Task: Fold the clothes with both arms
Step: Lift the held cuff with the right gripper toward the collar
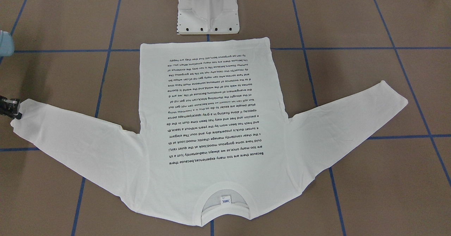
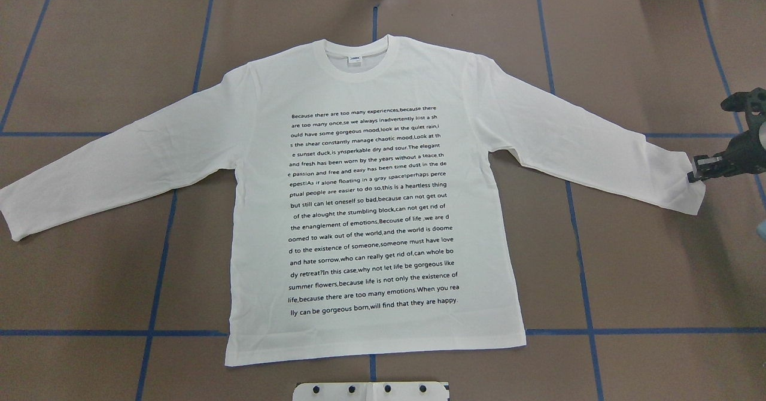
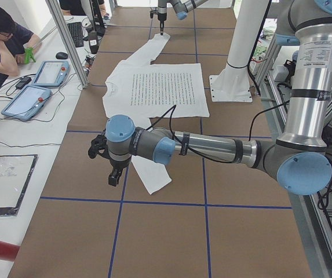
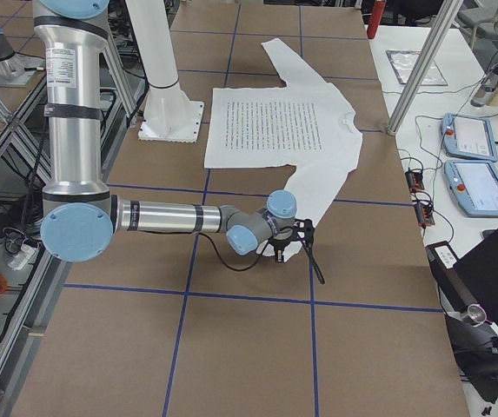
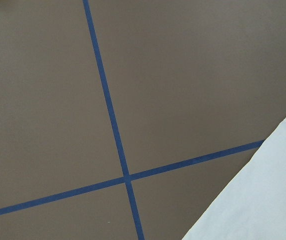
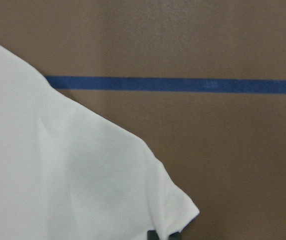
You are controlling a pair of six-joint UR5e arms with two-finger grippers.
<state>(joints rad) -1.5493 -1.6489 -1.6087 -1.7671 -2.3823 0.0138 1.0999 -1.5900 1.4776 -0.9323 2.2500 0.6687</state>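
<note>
left hand points down, grip unclear; right hand pinches the shirt cuff.

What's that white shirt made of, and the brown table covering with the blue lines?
The shirt looks like soft matte knit, probably cotton: it lies limp, with a ribbed collar; the exact fibre is unclear. The table covering looks like matte brown paper or card: flat, no shine. The blue lines look like thin stuck-on tape, likely painter's tape.

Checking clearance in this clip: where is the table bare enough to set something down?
Bare table lies between each sleeve and the body of the shirt, and beyond the sleeves beside the collar. Crowded: the middle under the shirt, and the cuff at the right tool.
</note>
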